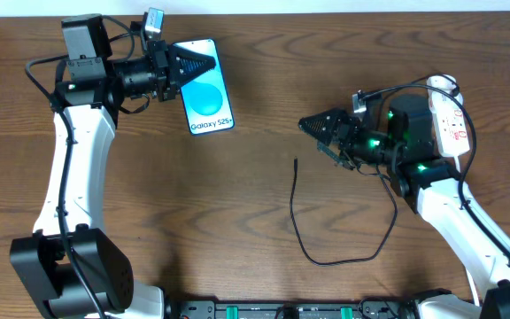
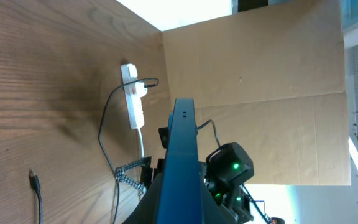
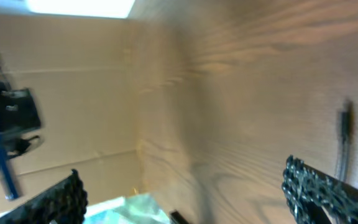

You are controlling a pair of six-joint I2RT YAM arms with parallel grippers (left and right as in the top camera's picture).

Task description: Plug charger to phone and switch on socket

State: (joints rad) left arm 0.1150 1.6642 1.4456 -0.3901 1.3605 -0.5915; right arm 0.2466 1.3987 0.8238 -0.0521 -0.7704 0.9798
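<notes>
Left gripper pinches the phone by one long side, blue screen facing up. Right gripper hangs spread and empty, near the charger tip; its cable curls off toward the socket, far right.

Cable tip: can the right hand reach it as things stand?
Probably yes. The right hand is open and close to the cable tip, and nothing lies between them in the overhead view. The tip lies free on the table, apart from the phone.
</notes>
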